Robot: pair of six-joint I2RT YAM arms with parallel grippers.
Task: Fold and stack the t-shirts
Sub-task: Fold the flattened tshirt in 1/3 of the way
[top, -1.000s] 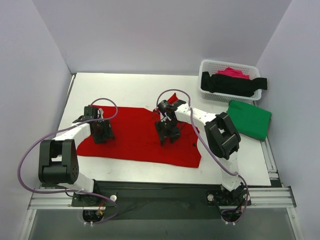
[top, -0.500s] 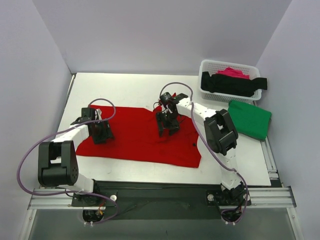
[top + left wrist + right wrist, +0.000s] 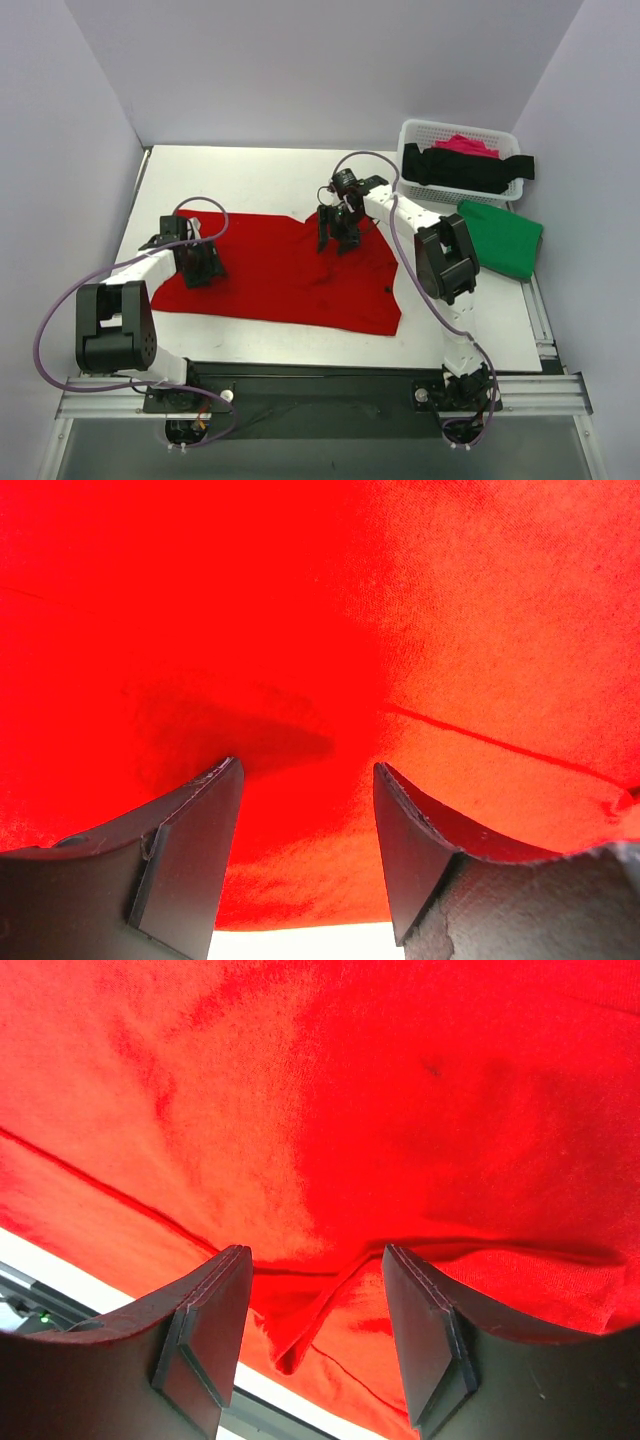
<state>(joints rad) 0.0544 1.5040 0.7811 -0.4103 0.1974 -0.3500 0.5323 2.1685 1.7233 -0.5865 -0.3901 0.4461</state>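
Right gripper (image 3: 337, 238) has slid from the middle of the red t-shirt (image 3: 270, 280) up to its far edge, while the left gripper (image 3: 203, 268) hasn't budged from the left end. Both sets of jaws are parted with nothing pinched. Shirt's spread flat on the table (image 3: 260, 180). I'd say straddle the hem, take a decent bite, then lift both sides evenly.

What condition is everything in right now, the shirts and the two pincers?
red t-shirt: spread out, unfolded.
green t-shirt: folded, beside the basket.
black t-shirt: crumpled, draped across the basket.
pink t-shirt: bunched in the basket.
left pincer: open, over the red t-shirt.
right pincer: open, over the red t-shirt.
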